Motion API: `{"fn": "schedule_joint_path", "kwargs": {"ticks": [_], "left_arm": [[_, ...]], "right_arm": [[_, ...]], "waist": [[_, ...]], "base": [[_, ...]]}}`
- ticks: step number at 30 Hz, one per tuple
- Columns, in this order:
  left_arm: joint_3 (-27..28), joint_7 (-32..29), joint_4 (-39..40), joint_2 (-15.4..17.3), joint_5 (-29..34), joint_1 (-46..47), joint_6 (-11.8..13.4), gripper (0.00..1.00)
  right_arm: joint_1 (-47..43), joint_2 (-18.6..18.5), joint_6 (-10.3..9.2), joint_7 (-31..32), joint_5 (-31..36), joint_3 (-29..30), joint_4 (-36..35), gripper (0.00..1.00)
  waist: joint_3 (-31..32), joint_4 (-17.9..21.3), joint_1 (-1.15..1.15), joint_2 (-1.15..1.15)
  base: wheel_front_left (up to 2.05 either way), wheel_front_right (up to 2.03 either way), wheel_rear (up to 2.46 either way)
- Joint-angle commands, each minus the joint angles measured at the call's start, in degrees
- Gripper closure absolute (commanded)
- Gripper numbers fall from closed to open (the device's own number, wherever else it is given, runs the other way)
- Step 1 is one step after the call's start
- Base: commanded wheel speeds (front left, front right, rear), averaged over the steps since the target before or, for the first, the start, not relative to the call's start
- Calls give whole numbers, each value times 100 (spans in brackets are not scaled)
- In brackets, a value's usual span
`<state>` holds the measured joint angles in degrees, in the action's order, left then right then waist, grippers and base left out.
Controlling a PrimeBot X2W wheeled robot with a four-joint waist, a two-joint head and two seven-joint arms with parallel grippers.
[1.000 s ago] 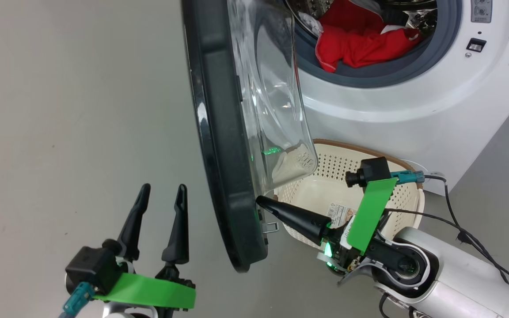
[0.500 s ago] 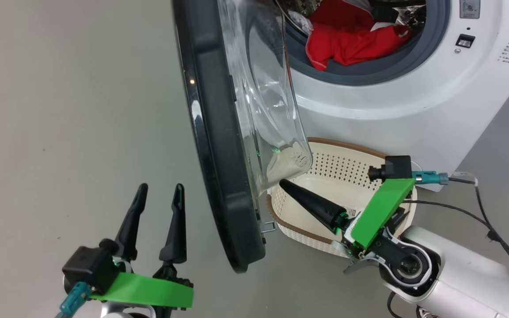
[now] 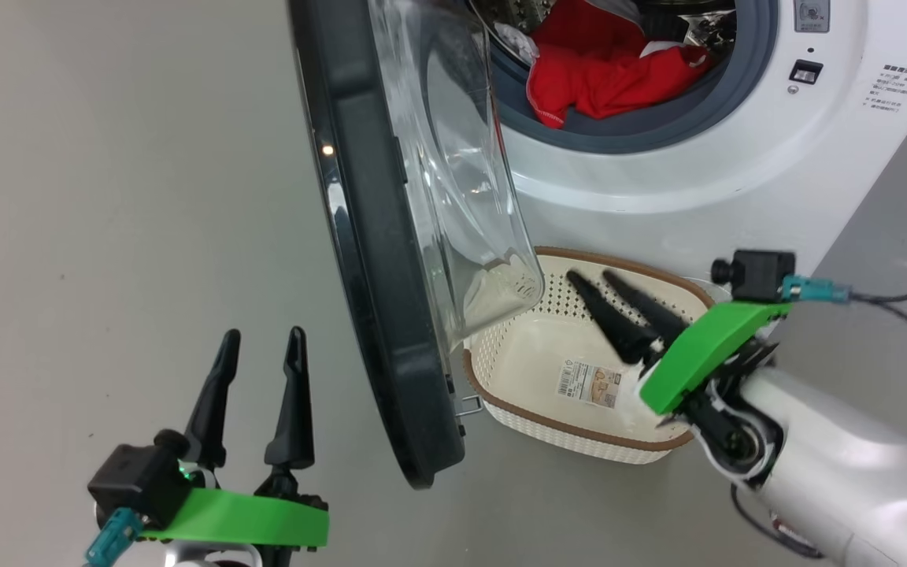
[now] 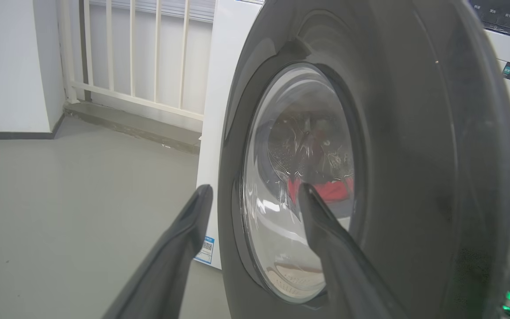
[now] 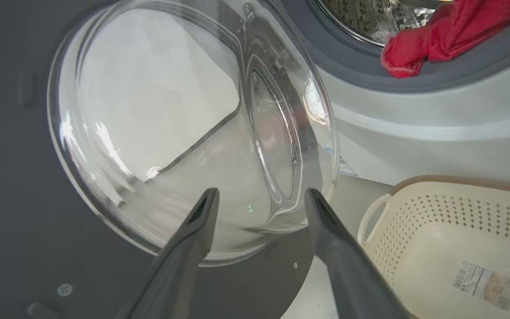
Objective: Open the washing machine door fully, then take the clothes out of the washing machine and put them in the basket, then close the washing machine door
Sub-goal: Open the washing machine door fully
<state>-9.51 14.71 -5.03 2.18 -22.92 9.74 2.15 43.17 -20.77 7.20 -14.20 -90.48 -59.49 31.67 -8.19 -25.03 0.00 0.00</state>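
I note the right end effector (image 3: 589, 274), pinched shut at the lower edge of the round glossy black-rimmed door (image 3: 375, 260) a second ago, is now spread above the cream perforated plastic basket (image 3: 579, 435), off the door. The left end effector (image 3: 263, 334) is open, empty. The red fabric clothes (image 3: 595, 71) lie in the white washing machine (image 3: 737, 181) drum; the basket holds its paper label (image 3: 589, 383).
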Motion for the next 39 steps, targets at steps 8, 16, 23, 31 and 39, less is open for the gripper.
{"fn": "schedule_joint_path", "kwargs": {"ticks": [8,16,23,31,39], "left_arm": [[290,29,369,70,43,-56,108,0],[301,29,442,70,163,-87,63,0],[269,29,359,70,160,-93,75,0],[228,29,198,70,133,-99,74,0],[211,29,109,70,143,-102,70,0]], "right_arm": [[-568,788,29,-79,3253,2095,631,0],[-1677,1513,29,-79,6154,4242,-143,0],[-2532,1776,29,-79,7785,5103,-1139,0],[-3204,1787,29,-79,7616,5137,-1807,0],[-3459,1788,29,-80,7555,5115,-1951,0]], "waist": [[-1,41,0,0],[-46,76,0,0],[-62,69,0,0],[10,61,0,0],[61,48,0,0]], "base": [[0,0,0],[0,0,0],[0,0,0],[0,0,0],[0,0,0]]}}
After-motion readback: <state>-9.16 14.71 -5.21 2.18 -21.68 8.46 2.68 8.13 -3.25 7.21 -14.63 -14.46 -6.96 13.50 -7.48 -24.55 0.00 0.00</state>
